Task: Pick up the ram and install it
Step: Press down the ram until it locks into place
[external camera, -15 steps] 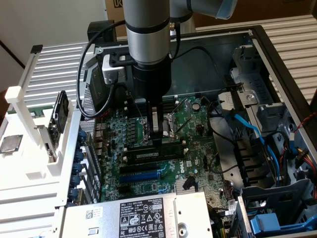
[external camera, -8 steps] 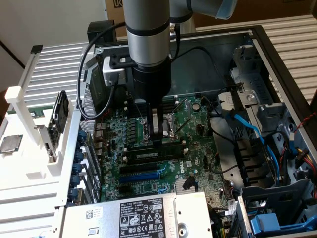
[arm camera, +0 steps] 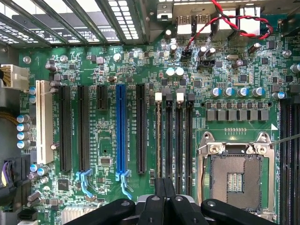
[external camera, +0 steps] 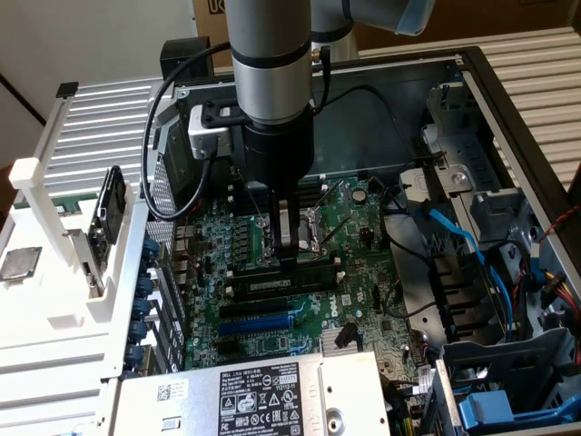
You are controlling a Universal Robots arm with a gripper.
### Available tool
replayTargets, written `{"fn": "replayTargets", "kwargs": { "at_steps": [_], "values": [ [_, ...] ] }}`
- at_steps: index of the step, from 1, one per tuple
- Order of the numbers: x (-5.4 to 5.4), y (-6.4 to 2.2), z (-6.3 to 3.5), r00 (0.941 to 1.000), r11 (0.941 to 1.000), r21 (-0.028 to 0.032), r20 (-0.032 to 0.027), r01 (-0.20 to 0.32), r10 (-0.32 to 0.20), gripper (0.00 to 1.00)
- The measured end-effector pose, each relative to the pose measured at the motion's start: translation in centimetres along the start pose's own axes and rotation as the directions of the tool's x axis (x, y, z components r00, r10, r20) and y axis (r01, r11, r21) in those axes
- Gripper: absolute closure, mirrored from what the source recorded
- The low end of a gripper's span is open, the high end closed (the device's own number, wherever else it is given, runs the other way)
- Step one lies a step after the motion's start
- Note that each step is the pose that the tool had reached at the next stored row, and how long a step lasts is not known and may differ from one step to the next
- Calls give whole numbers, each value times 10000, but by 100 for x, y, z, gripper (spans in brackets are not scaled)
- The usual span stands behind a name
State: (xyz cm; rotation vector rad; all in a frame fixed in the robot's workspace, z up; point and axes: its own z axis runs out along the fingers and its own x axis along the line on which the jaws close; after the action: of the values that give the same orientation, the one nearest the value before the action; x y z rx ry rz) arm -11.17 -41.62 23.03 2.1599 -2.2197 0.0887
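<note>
The hand (external camera: 289, 259), clenched tight with nothing gripped, is pressing down near the middle of the frame on the ram (external camera: 283, 282), which is lying along its slot on the motherboard (external camera: 354, 300), seemingly to seat it.

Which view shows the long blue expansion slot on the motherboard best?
Wrist view: the long blue expansion slot is seen straight on, along its full length, with nothing covering it. The exterior view shows it at a slant and foreshortened, though its length is still uncovered.
</note>
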Motion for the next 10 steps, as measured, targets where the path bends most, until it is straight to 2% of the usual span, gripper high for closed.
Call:
{"fn": "replayTargets", "kwargs": {
  "at_steps": [10],
  "values": [
    [8, 0, 1, 10000, 10000, 0, 1, 0, 0, 90]
  ]
}}
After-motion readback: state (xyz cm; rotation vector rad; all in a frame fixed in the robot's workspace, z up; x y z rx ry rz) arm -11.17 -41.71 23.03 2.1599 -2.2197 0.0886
